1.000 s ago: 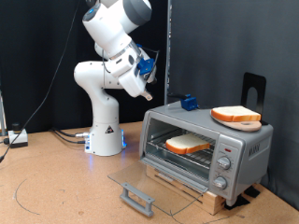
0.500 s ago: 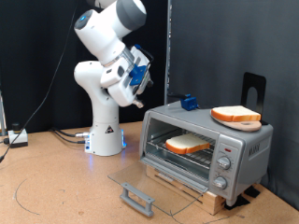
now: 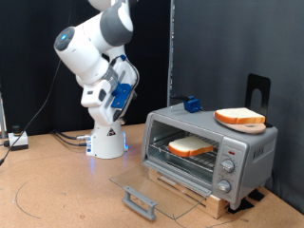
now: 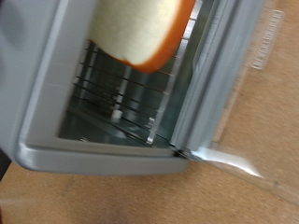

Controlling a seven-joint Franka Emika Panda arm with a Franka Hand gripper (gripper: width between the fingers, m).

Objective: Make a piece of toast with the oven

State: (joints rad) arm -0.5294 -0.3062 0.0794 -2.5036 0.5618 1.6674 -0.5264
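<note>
The silver-grey oven (image 3: 249, 150) stands at the exterior view's right with its glass door (image 3: 157, 185) folded down flat. One piece of toast (image 3: 190, 146) lies on the wire rack inside, and a second alike slice (image 3: 239, 118) lies on the oven's roof. My gripper (image 3: 113, 113) is up in the air to the left of the oven, well clear of it, and nothing shows between its fingers. The blurred wrist view looks into the open oven (image 4: 56, 154) at the slice (image 4: 140, 33) on the rack (image 4: 107, 84). No fingers show there.
The robot base (image 3: 106, 141) stands on the brown table left of the oven. The door handle (image 3: 139, 201) juts out towards the front. A small blue object (image 3: 191, 104) sits on the oven's back edge, with a black stand (image 3: 256, 89) to the right of it. Cables (image 3: 17, 141) lie at far left.
The arm has swung back and to the left, away from the oven, and the gripper has dropped a little. Both slices and the open door have not moved.
</note>
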